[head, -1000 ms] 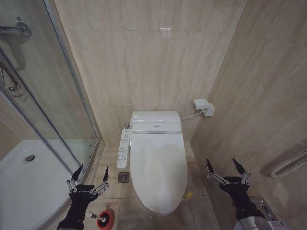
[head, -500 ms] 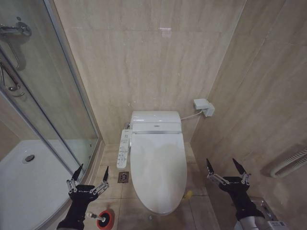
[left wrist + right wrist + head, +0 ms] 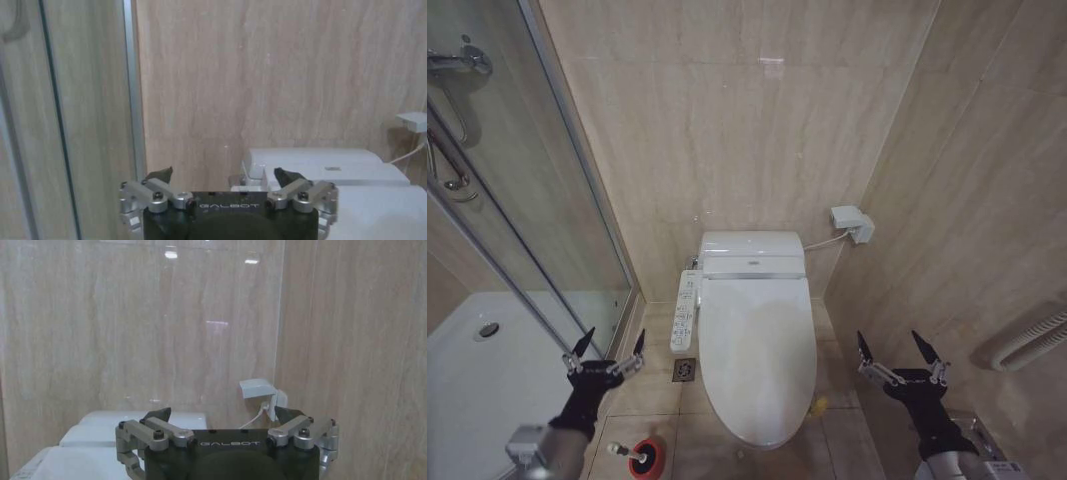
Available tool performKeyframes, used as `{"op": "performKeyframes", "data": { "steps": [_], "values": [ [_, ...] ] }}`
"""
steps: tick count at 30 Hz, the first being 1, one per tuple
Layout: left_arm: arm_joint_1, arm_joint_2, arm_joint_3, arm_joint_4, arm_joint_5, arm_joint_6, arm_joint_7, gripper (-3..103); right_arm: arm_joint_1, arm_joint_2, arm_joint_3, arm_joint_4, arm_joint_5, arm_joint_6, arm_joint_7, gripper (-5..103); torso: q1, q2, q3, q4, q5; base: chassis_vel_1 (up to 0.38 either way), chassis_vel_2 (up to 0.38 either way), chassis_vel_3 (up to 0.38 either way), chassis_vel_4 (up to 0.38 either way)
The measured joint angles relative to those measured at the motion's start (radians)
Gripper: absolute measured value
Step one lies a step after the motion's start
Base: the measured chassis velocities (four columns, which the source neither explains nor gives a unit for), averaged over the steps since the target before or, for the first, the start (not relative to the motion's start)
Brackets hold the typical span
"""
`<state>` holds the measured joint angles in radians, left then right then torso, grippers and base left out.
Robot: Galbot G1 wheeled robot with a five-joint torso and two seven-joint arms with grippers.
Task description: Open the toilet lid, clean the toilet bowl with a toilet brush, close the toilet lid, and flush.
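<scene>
We note toilet lid [image 3: 757, 350] down over toilet bowl; no step done. Toilet brush [image 3: 635, 457] in holder on floor, near left gripper [image 3: 607, 343], spread wide. Right gripper [image 3: 899, 349] likewise wide, empty.

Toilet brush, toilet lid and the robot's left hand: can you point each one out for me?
toilet brush [image 3: 619, 451]: head view, on its thin white handle above the red cup.
toilet lid [image 3: 757, 355]: head view, middle of the closed white cover.
left hand [image 3: 609, 343]: head view, midway between its open fingertips.
</scene>
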<state>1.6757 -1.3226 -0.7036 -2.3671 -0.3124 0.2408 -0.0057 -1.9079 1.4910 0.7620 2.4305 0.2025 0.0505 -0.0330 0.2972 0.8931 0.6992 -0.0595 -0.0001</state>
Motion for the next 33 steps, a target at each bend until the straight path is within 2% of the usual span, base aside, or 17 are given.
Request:
{"op": "performKeyframes", "data": {
  "steps": [1,3,4,5,6,8,16,17,18,21,24,25,26,28,29,31,33],
  "values": [
    [-0.030,0.003,-0.014,0.006,-0.029,0.039,0.008,100,0.000,0.000,0.000,0.000,0.000,0.000,0.000,100,0.000,0.000,0.000,0.0000,-0.0001,0.000,0.000,0.000,0.000],
    [-0.056,0.006,-0.027,0.012,-0.054,0.075,0.016,100,0.000,0.000,0.000,0.000,0.000,0.000,0.000,100,0.000,0.000,0.000,0.0000,0.0000,0.000,0.000,0.000,0.000],
    [-0.090,0.009,-0.042,0.018,-0.087,0.120,0.025,92,0.000,0.000,0.000,0.000,0.000,0.000,0.000,100,0.000,0.000,0.000,0.0000,-0.0001,0.000,0.000,0.000,0.000],
    [-0.115,0.011,-0.055,0.023,-0.110,0.153,0.032,92,0.000,0.000,0.000,0.000,0.000,0.000,0.000,100,0.000,0.000,0.000,0.0000,-0.0001,0.000,0.000,0.000,0.000],
    [-0.115,0.011,-0.055,0.023,-0.110,0.153,0.032,92,0.000,0.000,0.000,0.000,0.000,0.000,0.000,100,0.000,0.000,0.000,0.0000,-0.0001,0.000,0.000,0.000,0.000],
    [-0.156,0.016,-0.074,0.031,-0.150,0.206,0.043,92,0.000,0.000,0.000,0.000,0.000,0.000,0.000,100,0.000,0.000,0.000,-0.0003,0.0000,0.000,0.000,0.000,0.000],
    [-0.168,0.018,-0.079,0.037,-0.162,0.221,0.048,92,0.000,0.000,0.000,0.000,0.000,0.000,0.000,100,0.000,0.000,0.000,0.0001,0.0000,0.000,0.000,0.000,0.000],
    [-0.173,0.022,-0.079,0.051,-0.164,0.209,0.051,92,0.000,0.000,0.000,0.000,0.000,0.000,0.000,100,0.000,0.000,0.000,0.0001,0.0002,0.000,0.000,0.000,0.000],
    [-0.178,0.028,-0.078,0.071,-0.165,0.189,0.054,100,0.000,0.000,0.000,0.000,0.000,0.000,0.000,100,0.000,0.000,0.000,0.0001,0.0002,0.000,0.000,0.000,0.000],
    [-0.188,0.035,-0.077,0.097,-0.172,0.170,0.057,100,0.000,0.000,0.000,0.000,0.000,0.000,0.000,100,0.000,0.000,0.000,0.0001,0.0000,0.000,0.000,0.000,0.000],
    [-0.211,0.063,-0.068,0.183,-0.187,0.079,0.067,100,0.000,0.000,0.000,0.000,0.000,0.000,0.000,100,0.000,0.000,0.000,0.0000,-0.0002,0.000,0.000,0.000,0.000],
    [-0.211,0.063,-0.068,0.183,-0.187,0.079,0.067,100,0.000,0.000,0.000,0.000,0.000,0.000,0.000,100,0.000,0.000,0.000,0.0000,-0.0002,0.000,0.000,0.000,0.000],
    [-0.221,0.074,-0.064,0.216,-0.192,0.042,0.071,94,0.000,0.000,0.000,0.000,0.000,0.000,0.000,100,0.000,0.000,0.000,0.0000,0.0000,0.000,0.000,0.000,0.000],
    [-0.239,0.095,-0.056,0.285,-0.203,-0.033,0.079,94,0.000,0.000,0.000,0.000,0.000,0.000,0.000,100,0.000,0.000,0.000,0.0000,-0.0002,0.000,0.000,0.000,0.000],
    [-0.239,0.095,-0.056,0.285,-0.203,-0.033,0.079,94,0.000,0.000,0.000,0.000,0.000,0.000,0.000,100,0.000,0.000,0.000,0.0000,-0.0002,0.000,0.000,0.000,0.000],
    [-0.251,0.109,-0.051,0.330,-0.210,-0.082,0.084,94,0.000,0.000,0.000,0.000,0.000,0.000,0.000,100,0.000,0.000,0.000,0.0000,-0.0002,0.000,0.000,0.000,0.000],
    [-0.253,0.111,-0.050,0.335,-0.211,-0.090,0.085,95,0.000,0.000,0.000,0.000,0.000,0.000,0.000,100,0.000,0.000,0.000,0.0000,0.0000,0.000,0.000,0.000,0.000]
  ]
}}
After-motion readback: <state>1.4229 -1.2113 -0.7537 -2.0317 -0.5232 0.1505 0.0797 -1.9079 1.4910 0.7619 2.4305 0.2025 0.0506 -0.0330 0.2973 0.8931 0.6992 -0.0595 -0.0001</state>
